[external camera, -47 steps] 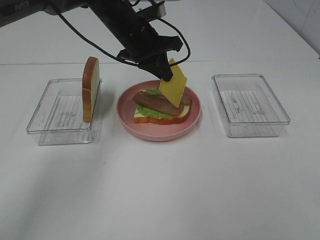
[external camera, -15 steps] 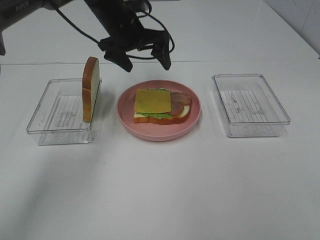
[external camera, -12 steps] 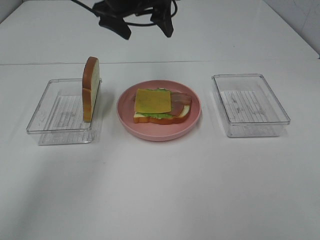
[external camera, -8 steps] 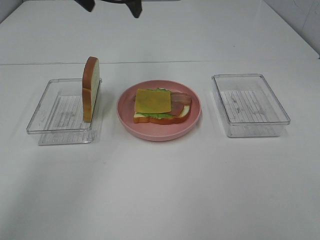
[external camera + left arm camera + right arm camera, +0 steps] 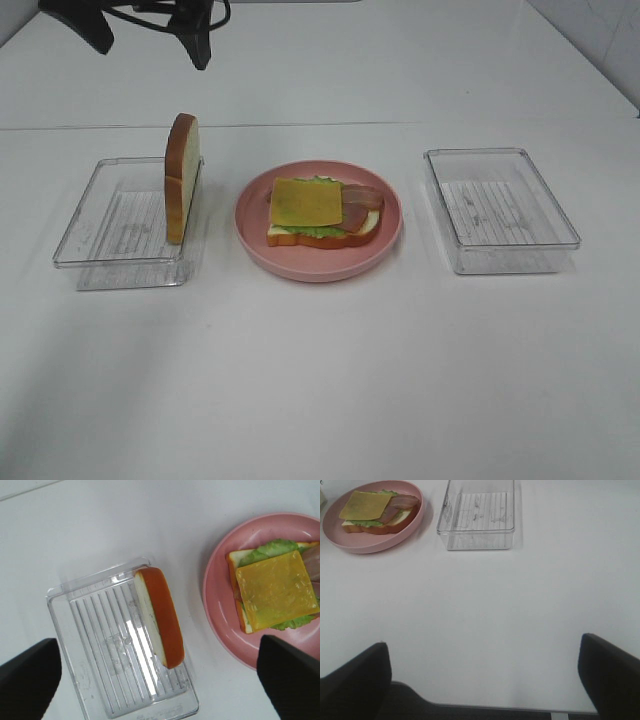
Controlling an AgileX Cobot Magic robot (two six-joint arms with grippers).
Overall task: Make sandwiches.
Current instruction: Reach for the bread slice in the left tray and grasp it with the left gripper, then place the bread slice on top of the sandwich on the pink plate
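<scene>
orange-crusted bread slice stands on edge in tray; both grippers wide open, empty.

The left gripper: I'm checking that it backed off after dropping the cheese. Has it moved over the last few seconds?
Yes. The left gripper, open, has moved from over the pink plate up and left, beyond the upright bread slice.
</scene>
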